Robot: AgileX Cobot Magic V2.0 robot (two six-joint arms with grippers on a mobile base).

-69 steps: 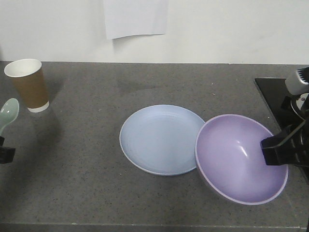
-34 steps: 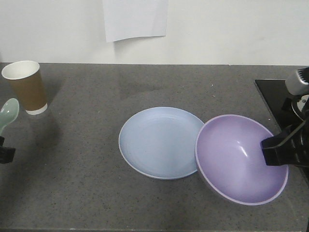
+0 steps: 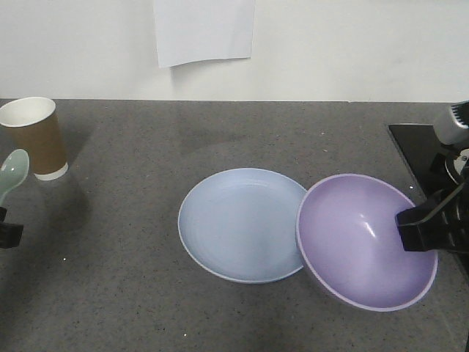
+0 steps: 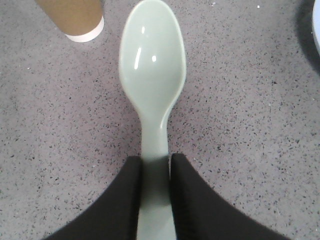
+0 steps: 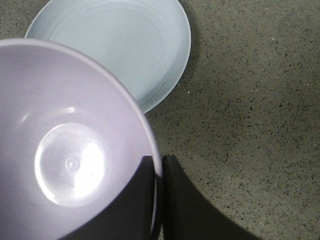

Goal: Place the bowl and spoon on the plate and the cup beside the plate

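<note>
Bowl, lavender-purple: held at its rim by the right hand, one finger inside the wall and one outside, clamped on the rim edge. It reaches from the hand toward the plate, hollow side up.

Plate, pale blue: on the far side of the bowl from the right hand, flat on the desk. The bowl's far rim overlaps the plate's edge; whether they touch cannot be told.

Black panel: on the desk just beyond the right hand.

Spoon, pale mint-green: handle gripped between the two fingers of the left hand, which is closed on it. The scoop end projects straight ahead of the hand, hollow side up.

Cup, brown paper, white rim and base band: upright on the desk, just ahead of the spoon's tip and a little to one side, not touching it.

Plate and bowl lie well apart from the left hand, off to its right.
</note>
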